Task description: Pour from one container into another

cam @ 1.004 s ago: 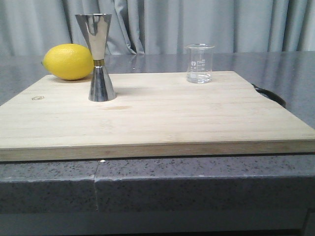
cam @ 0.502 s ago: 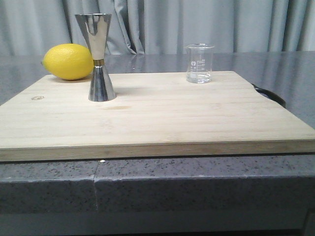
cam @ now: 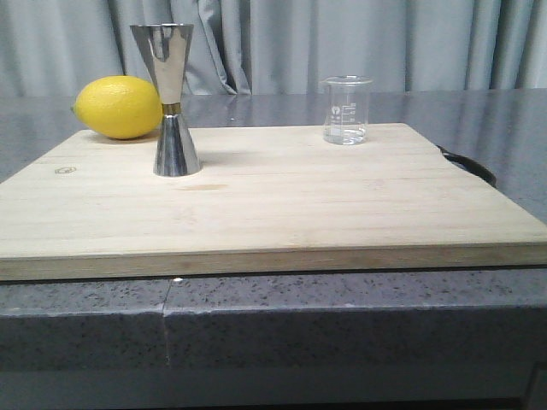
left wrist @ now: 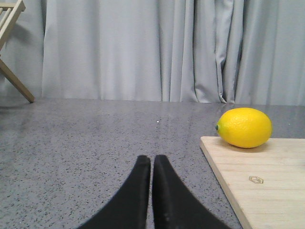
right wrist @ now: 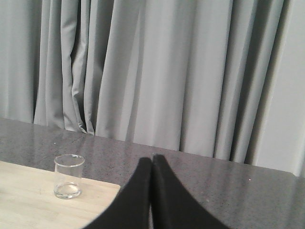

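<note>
A steel jigger (cam: 172,98) stands upright toward the left rear of a wooden cutting board (cam: 282,205), and a small glass beaker (cam: 346,110) stands upright near the board's far edge to the right, well apart from it. The beaker looks close to empty, though a thin film at its base cannot be ruled out; the jigger's contents are hidden by its walls. With both vessels upright and free, the scene fits either a pour to come or one completed with the vessels set back down.

Should a pour follow, the judgement is that the jigger's narrow waist offers the surest hold, and that the beaker's small mouth calls for a slow tilt with the lip directly above the rim.

A lemon (cam: 118,107) lies just behind and to the left of the jigger, at the board's far left corner, leaving little room on that side; approach from the front or right looks freer. The middle and near part of the board are bare. The beaker sits close to the far edge, so a push away from the robot risks tipping it off onto the grey surface (cam: 504,120).

The left claw (left wrist: 151,164) hangs low over the surface, left of the board, fingers together and holding nothing. The right claw (right wrist: 152,162) hangs right of the board, likewise closed and holding nothing.
</note>
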